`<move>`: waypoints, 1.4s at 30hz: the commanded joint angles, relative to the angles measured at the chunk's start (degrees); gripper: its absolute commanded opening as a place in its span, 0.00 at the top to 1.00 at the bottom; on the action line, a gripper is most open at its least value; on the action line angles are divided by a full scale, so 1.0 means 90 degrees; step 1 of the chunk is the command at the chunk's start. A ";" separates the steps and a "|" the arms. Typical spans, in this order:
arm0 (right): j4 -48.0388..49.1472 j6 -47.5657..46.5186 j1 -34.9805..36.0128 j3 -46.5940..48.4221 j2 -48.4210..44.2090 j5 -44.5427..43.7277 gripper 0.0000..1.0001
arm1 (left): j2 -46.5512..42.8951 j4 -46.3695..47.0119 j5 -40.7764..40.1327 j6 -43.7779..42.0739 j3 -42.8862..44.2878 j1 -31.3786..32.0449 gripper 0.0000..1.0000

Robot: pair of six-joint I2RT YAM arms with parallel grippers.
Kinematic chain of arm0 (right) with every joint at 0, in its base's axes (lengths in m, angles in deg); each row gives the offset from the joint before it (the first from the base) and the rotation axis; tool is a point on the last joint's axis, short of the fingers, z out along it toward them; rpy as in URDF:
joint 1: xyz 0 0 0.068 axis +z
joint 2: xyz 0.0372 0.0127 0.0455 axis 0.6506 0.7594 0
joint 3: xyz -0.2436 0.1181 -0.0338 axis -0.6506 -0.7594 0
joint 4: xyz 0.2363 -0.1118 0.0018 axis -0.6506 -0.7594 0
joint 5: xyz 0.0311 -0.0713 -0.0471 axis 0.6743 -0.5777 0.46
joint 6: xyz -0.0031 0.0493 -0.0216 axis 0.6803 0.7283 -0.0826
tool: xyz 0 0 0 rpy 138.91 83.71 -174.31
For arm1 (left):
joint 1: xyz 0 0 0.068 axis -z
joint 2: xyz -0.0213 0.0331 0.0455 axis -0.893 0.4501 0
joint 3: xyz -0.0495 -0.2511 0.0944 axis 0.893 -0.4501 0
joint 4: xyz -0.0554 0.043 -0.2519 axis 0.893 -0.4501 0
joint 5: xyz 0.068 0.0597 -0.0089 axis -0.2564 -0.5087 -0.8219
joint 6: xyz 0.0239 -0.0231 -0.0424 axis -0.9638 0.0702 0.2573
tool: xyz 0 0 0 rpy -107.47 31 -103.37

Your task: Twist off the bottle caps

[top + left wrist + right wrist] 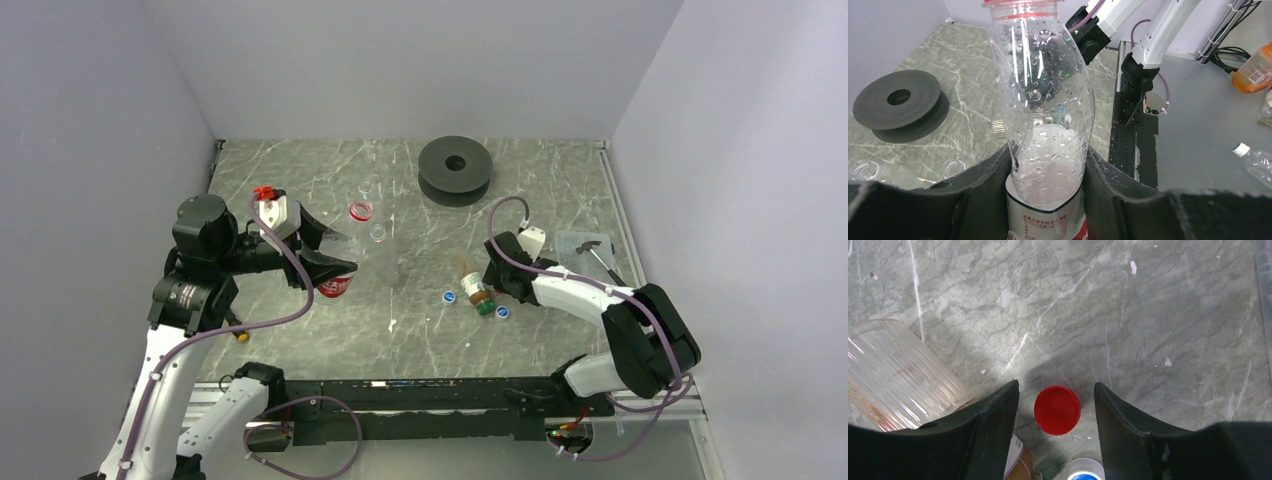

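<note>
1. Left gripper (pixel 330 250): we find it at 9 o'clock from the table (pixel 560 200) centre. Its jaws are closed on the lower body of the red-label bottle (pixel 1043 100), just above the label. The bottle is clear and beaded with droplets inside. Its mouth is open, with a red neck ring, and it points up.

2. Right gripper (pixel 1055 386): we find it between 3 and 4 o'clock from the table centre, low over the surface. Its fingers stand apart and hold nothing. A red cap (pixel 1057 410) lies flat on the table in the gap and touches neither finger.

3. The amber bottle (pixel 478 292) lies on its side at 9 o'clock from the right gripper, just beside it. One blue cap (pixel 449 296) lies at 9 o'clock from this bottle, and another blue cap (pixel 502 312) at 4 o'clock.

4. The first clear bottle (pixel 950 167) and the second clear bottle (pixel 868 172) lie near the left gripper, toward the table's 12 o'clock end.

5. A black disc (pixel 455 168) sits at 12 o'clock.
</note>
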 commanded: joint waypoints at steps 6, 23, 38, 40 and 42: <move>-0.0406 -0.0222 0.0014 0.0668 -0.0891 -0.0048 0.36 | 0.0023 0.0293 0.0061 0.0057 0.0100 -0.0017 1.00; 0.1812 -0.2362 0.1811 0.4459 -0.2148 0.3788 0.00 | 0.0017 0.0530 -0.0122 0.0284 -0.0025 -0.0020 1.00; 0.2460 -0.2452 0.2960 0.5648 -0.0447 0.4560 0.12 | 0.0052 0.0504 -0.0110 0.0268 0.0022 -0.0016 1.00; 0.2428 -0.2482 0.3028 0.5643 -0.0381 0.4427 0.20 | 0.0036 0.0545 -0.0110 0.0301 0.0000 -0.0016 1.00; 0.2457 -0.2482 0.3060 0.5591 -0.0377 0.4352 0.31 | 0.0044 0.0565 -0.0108 0.0320 0.0004 -0.0016 1.00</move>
